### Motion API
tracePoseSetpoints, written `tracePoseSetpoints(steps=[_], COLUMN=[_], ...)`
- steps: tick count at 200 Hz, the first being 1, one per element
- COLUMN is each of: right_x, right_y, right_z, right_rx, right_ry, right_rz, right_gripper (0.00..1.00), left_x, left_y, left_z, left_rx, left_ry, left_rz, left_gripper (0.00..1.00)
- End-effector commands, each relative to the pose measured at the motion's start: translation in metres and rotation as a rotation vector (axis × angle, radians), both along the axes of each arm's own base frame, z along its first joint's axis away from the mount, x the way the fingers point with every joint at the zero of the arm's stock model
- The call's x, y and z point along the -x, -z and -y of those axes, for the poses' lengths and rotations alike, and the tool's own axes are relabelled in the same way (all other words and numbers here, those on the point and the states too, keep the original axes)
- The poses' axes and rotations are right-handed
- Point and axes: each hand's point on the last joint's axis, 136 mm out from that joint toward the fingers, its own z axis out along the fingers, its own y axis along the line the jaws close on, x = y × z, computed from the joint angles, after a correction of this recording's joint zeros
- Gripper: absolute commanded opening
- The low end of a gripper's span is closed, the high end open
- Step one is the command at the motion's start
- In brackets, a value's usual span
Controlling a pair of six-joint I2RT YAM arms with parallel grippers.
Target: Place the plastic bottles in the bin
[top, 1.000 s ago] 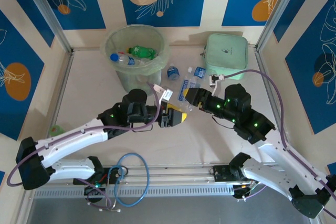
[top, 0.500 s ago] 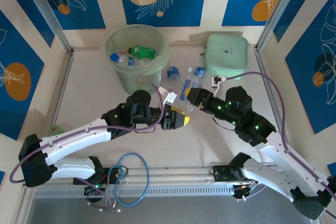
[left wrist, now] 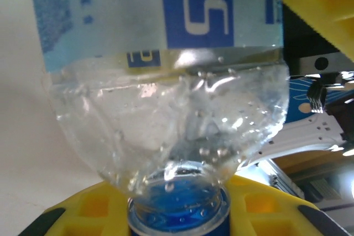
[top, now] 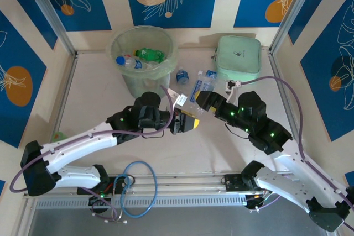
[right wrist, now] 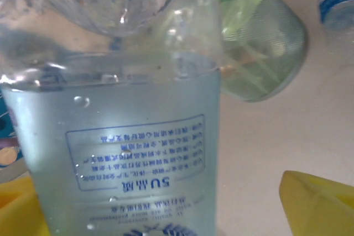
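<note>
Left end effector [top: 187, 121] is clamped on the blue cap end of a clear plastic bottle with blue label [left wrist: 171, 109], held to the right of the round pale green translucent bin [top: 137, 84]. Right end effector [top: 198, 102] is nearly fully open: its fingers straddle the same bottle's body, with a gap on one side. Green-tinted bottle [top: 149, 54] lies in the bin. Small clear bottle [top: 182, 75] lies loose on the surface [top: 99, 103] beside the bin.
</note>
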Motion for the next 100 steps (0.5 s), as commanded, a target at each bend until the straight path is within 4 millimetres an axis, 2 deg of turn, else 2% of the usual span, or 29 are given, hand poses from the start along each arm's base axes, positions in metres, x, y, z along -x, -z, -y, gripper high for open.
tracePoseSetpoints(steps=[1,21,39,62,76,100], right_x=[-0.002,0.000,0.002,0.003,0.003,0.003], right_y=[0.002,0.009,0.017,0.032,0.040,0.049], right_z=[0.045,0.074,0.087,0.090,0.089,0.087], right_rx=[0.129,0.191,0.197,0.183,0.176,0.179], right_ry=[0.165,0.248,0.274,0.266,0.259,0.254], right_rz=[-0.039,-0.082,-0.112,-0.161,-0.181,-0.203], right_gripper=[0.99,1.00,1.00,1.00,1.00,1.00], left_x=[-0.021,-0.047,-0.073,-0.114,-0.143,-0.197], left_y=[-0.031,-0.052,-0.070,-0.098,-0.107,-0.107], left_z=[-0.021,-0.048,-0.074,-0.100,-0.109,-0.121], left_rx=[-0.050,-0.063,-0.090,-0.113,-0.114,-0.152], left_ry=[-0.127,-0.257,-0.371,-0.484,-0.529,-0.611], left_rz=[0.100,0.092,0.093,0.123,0.109,0.044], left_gripper=[0.05,0.02,0.01,0.01,0.01,0.00])
